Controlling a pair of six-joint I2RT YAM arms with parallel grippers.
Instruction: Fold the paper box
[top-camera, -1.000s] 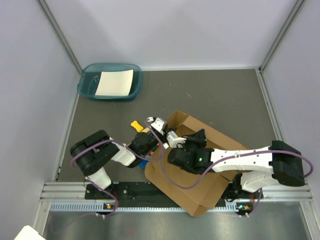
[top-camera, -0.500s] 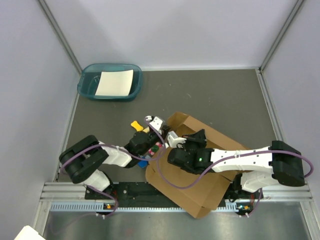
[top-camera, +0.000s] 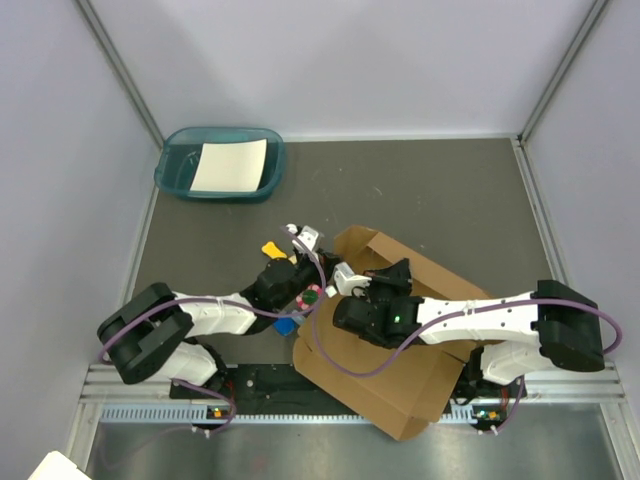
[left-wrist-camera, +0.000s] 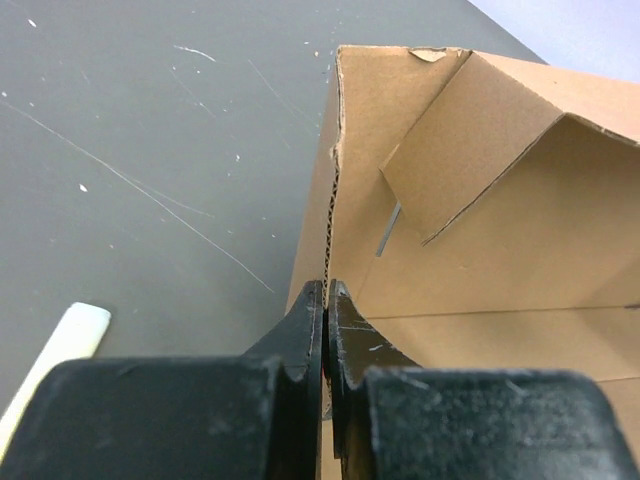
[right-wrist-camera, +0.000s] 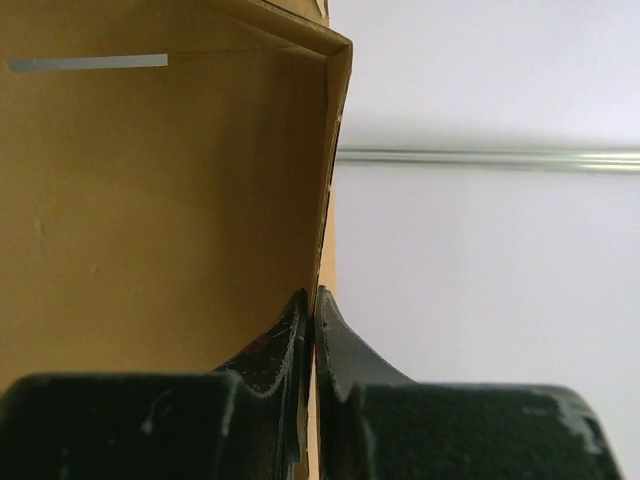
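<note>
The paper box (top-camera: 400, 385) is a brown corrugated sheet, partly raised, lying between the two arms near the table's front edge. In the left wrist view its left wall edge (left-wrist-camera: 333, 200) runs straight into my left gripper (left-wrist-camera: 326, 290), which is shut on that edge. From above, the left gripper (top-camera: 322, 275) sits at the box's left corner. My right gripper (right-wrist-camera: 311, 298) is shut on another upright wall of the box (right-wrist-camera: 150, 200). In the top view the right gripper (top-camera: 385, 272) is over the box's middle, close beside the left one.
A teal tray (top-camera: 170, 172) holding a white sheet (top-camera: 228, 165) stands at the back left. Small items lie under the left arm: a yellow piece (top-camera: 270, 249), a blue piece (top-camera: 285, 325), a pink and green piece (top-camera: 312, 296). A white stick (left-wrist-camera: 60, 345) lies left of the box.
My left gripper has gone from half open to shut on the box's wall edge. The left arm's elbow has swung further left, but the gripper has barely moved. The right arm has hardly moved.
</note>
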